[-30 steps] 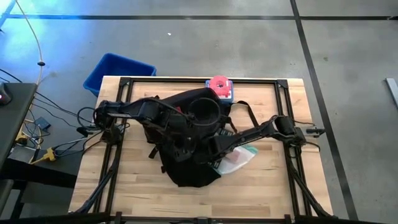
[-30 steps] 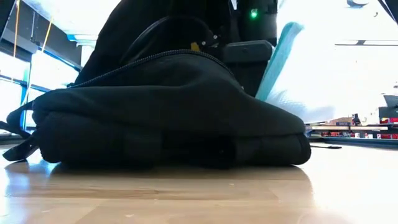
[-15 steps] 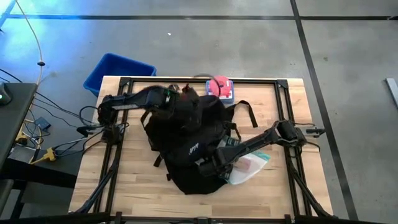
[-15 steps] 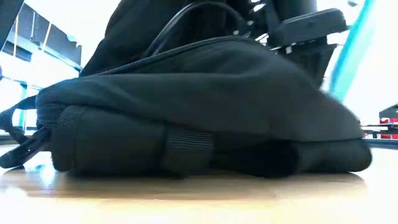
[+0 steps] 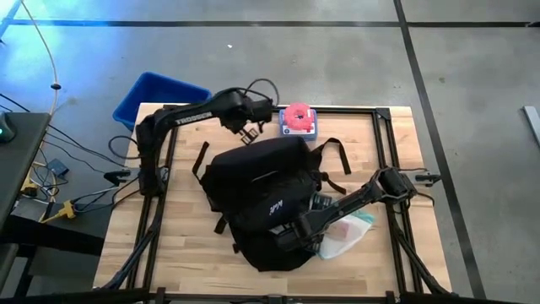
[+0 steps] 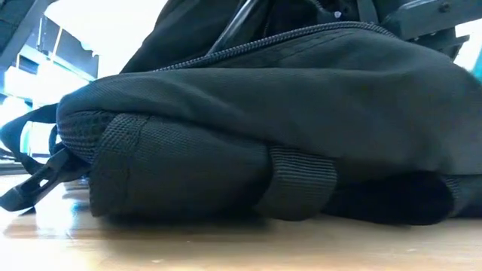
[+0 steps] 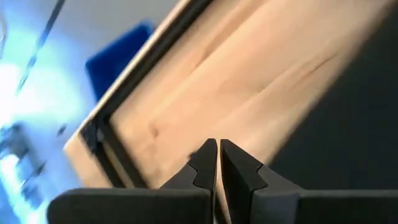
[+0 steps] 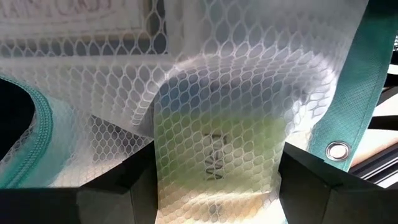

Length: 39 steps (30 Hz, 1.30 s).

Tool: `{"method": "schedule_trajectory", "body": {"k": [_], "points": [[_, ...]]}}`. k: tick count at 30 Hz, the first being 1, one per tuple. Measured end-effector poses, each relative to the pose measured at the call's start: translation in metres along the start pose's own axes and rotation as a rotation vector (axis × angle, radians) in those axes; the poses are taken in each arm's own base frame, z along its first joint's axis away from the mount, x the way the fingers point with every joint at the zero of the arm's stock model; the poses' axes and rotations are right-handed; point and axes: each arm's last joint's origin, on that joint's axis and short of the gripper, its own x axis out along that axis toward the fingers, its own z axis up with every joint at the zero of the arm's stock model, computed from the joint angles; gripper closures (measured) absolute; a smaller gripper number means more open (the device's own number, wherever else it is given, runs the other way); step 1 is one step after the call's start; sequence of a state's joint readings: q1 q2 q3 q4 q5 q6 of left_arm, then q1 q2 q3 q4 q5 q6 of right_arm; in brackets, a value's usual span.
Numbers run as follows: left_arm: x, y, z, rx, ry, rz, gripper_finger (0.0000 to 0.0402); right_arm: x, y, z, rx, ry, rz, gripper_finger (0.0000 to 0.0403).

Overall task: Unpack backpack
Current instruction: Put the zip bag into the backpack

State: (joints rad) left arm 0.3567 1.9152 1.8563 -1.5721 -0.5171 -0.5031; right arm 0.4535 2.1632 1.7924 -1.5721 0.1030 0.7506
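Slumping mid-frame, the soft black backpack (image 5: 266, 203) looks floppy, so I'd grab its strap; left gripper (image 5: 245, 132) pinched shut above it, right gripper (image 5: 319, 236) clamps a mesh pouch (image 5: 346, 232).

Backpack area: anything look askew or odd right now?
The large black fabric backpack lies slumped flat, straps splayed. A white mesh pouch with teal trim pokes halfway out at its right edge, in the right end effector. Nothing looks damaged or spilled.
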Motion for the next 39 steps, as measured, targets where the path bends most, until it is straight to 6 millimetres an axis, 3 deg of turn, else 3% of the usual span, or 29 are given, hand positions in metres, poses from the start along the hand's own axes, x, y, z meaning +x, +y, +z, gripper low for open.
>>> {"method": "schedule_trajectory", "body": {"k": [5,10,14,18,24,27,32,39], "points": [[0.060,-0.001,-0.018,0.028,0.246,0.027,0.0401,0.001,-0.007,0.006,0.019,0.019,0.018,0.0176],[0.104,-0.019,-0.044,0.032,0.472,-0.189,0.0401,0.004,-0.019,0.024,0.064,-0.007,0.073,0.0176],[0.120,-0.047,-0.059,0.056,0.503,-0.417,0.0401,0.006,-0.032,0.048,0.134,-0.084,0.159,0.0176],[0.122,-0.067,-0.066,0.077,0.457,-0.501,0.0401,0.007,-0.043,0.069,0.196,-0.173,0.230,0.0176],[0.103,-0.086,-0.080,0.178,0.395,-0.491,0.0401,0.011,-0.057,0.085,0.234,-0.226,0.220,0.0176],[0.079,-0.083,-0.088,0.216,0.289,-0.395,0.0401,0.018,-0.059,0.084,0.238,-0.207,0.182,0.0176],[0.014,-0.065,-0.110,0.253,0.006,-0.334,0.0401,0.033,-0.057,0.081,0.238,-0.186,0.146,0.0176],[-0.075,-0.039,-0.173,0.354,-0.345,-0.618,0.0401,0.041,-0.047,0.071,0.192,-0.189,0.064,0.0176]]}}
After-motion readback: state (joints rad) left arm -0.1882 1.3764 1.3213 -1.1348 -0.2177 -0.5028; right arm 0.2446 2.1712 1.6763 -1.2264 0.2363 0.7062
